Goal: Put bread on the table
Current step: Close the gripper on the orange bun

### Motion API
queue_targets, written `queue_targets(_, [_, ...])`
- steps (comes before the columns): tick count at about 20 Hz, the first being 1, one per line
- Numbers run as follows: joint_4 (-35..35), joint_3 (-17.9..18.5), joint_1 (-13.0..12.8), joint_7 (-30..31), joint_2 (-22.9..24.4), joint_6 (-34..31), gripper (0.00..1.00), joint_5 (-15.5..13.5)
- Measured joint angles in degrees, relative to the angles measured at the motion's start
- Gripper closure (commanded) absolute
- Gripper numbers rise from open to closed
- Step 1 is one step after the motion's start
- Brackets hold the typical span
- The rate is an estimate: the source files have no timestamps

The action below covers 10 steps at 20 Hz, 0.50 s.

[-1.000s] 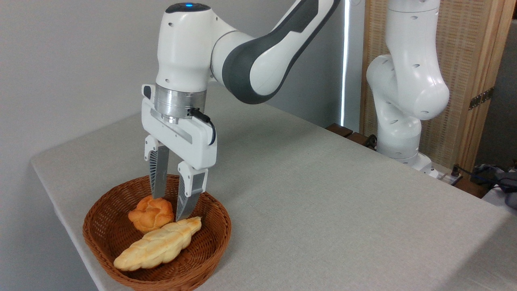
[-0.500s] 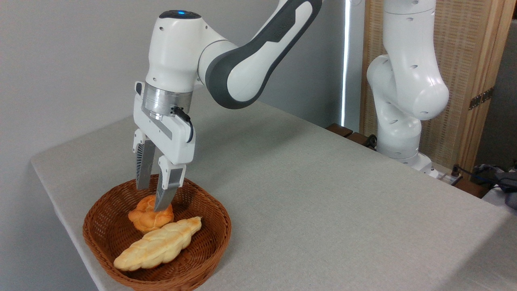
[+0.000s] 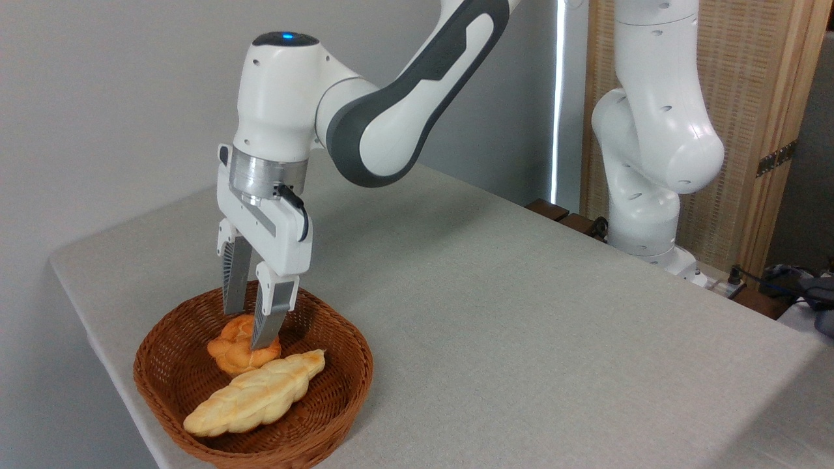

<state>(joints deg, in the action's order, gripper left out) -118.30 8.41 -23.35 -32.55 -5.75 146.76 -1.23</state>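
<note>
In basket, bread, braided loaf

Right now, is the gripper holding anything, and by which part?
No, nothing. The gripper straddles the top of the round bun, which sits in the wicker basket; the jaws are open.

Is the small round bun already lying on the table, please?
No, the bun lies in the basket beside the long loaf.
</note>
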Motion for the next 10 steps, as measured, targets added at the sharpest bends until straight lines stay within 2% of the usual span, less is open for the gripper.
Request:
queue_targets(7, [0.0,0.0,0.0,0.0,-1.5,1.7,0.00,0.0])
queue_targets(9, [0.0,0.0,0.0,0.0,-1.6,1.7,0.09,0.0])
queue_targets(10, [0.0,0.0,0.0,0.0,-1.7,1.7,0.21,0.0])
